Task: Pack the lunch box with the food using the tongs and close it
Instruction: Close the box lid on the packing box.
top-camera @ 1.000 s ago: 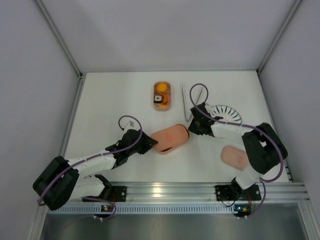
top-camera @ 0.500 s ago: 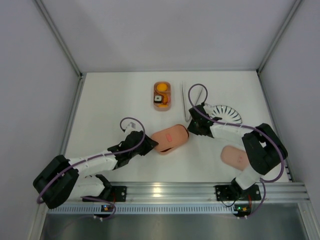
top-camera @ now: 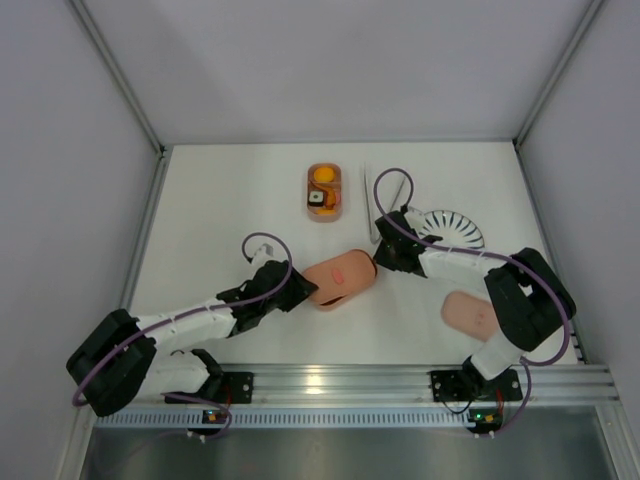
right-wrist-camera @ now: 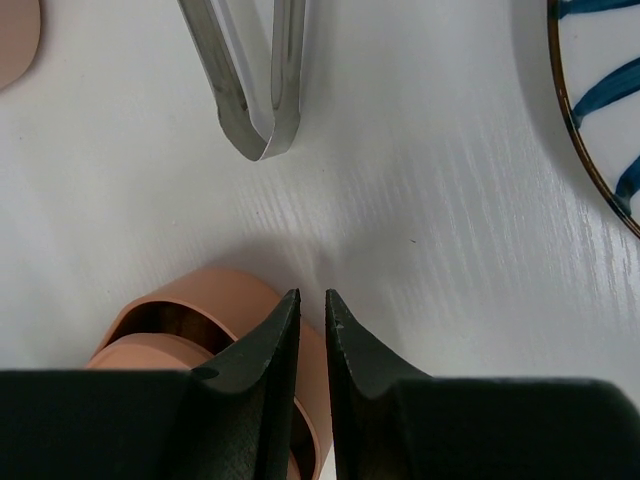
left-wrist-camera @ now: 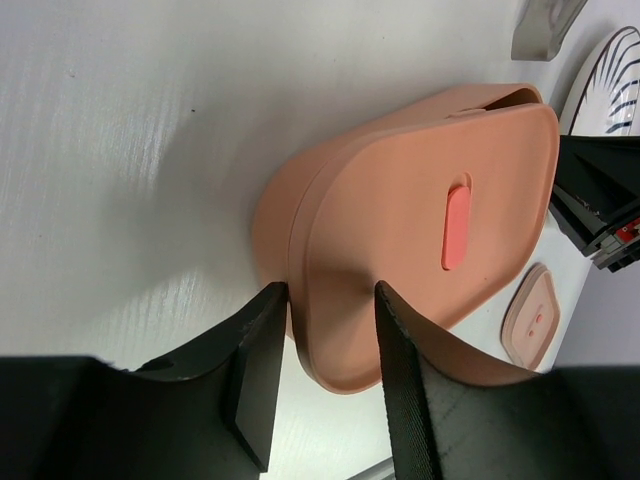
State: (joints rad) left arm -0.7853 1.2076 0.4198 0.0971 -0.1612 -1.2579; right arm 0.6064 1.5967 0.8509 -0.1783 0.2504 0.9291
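Fingers (left-wrist-camera: 255, 380) of the left hand (left-wrist-camera: 330, 300) stand parted around the near end of the lidded lunch box (left-wrist-camera: 430, 220), mid-frame from above; whether they pinch it, I cannot tell. Right hand (right-wrist-camera: 311, 300), narrowed to a slit, rests against the outside of the box's opposite end. Tongs (right-wrist-camera: 255, 90) lie just beyond on the table (top-camera: 220, 200); second tray (top-camera: 309, 190) sits upper centre, food (top-camera: 322, 178) inside.
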